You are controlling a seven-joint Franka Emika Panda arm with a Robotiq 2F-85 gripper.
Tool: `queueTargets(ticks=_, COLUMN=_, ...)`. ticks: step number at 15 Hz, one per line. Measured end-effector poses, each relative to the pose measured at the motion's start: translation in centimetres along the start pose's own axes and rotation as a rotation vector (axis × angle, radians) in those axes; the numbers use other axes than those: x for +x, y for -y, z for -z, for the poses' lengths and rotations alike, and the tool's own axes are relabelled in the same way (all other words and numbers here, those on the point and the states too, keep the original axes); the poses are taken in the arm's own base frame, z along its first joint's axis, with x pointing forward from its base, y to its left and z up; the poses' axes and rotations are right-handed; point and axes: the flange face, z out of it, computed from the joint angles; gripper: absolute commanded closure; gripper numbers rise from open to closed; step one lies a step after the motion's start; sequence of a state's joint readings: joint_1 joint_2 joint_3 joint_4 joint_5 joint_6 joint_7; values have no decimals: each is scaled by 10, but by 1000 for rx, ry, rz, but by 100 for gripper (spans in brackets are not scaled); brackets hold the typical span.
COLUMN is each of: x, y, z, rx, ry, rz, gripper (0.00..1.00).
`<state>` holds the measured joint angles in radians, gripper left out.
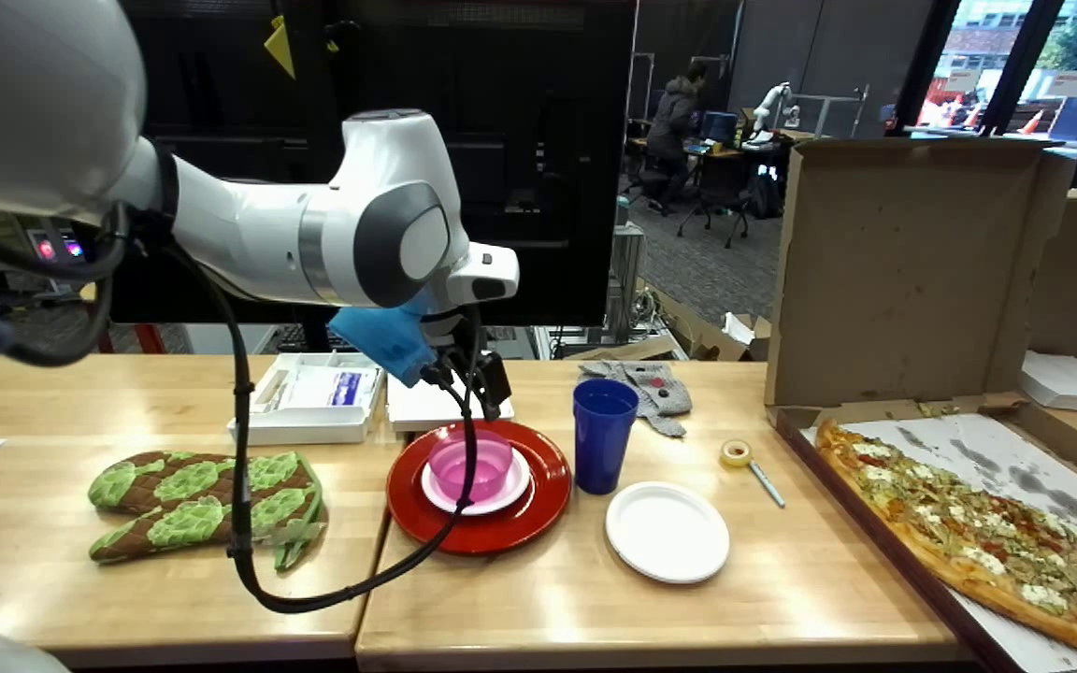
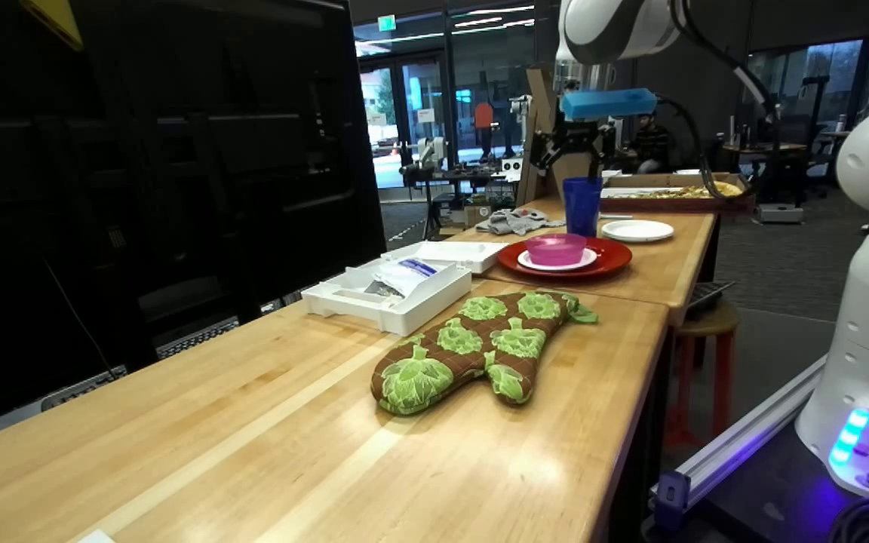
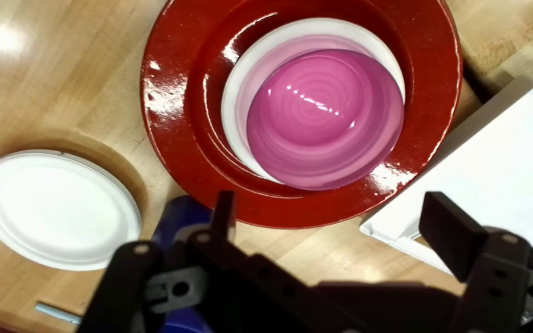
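My gripper (image 3: 330,203) is open and empty, above the table by the red plate's edge; it also shows in an exterior view (image 1: 490,388). A translucent pink bowl (image 3: 317,106) sits on a small white plate (image 3: 235,99), which lies on the large red plate (image 3: 169,101). The blue cup (image 1: 604,439) stands upright beside the red plate; in the wrist view it is partly hidden behind a finger. Another white plate (image 1: 667,533) lies near the cup. A white box lid (image 3: 493,185) lies under the other finger. The fingers touch nothing that I can see.
A green-brown oven mitt (image 1: 207,500) and a white box (image 1: 314,411) with packets lie on the table. A grey glove (image 1: 655,388), tape roll (image 1: 736,454), marker (image 1: 768,485) and open pizza box (image 1: 912,271) lie farther along. A black cable (image 1: 239,449) hangs from the arm.
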<state>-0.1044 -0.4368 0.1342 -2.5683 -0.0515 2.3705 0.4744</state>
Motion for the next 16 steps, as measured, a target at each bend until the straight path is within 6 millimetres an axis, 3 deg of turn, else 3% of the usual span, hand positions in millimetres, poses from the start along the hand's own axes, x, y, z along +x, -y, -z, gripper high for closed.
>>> queueTargets(ticks=9, x=22, y=-64, z=-7, rx=-20, ry=21, rz=-203, gripper=0)
queueTargets(ticks=16, x=31, y=-98, z=-7, rx=-21, ry=23, rz=-285, gripper=0)
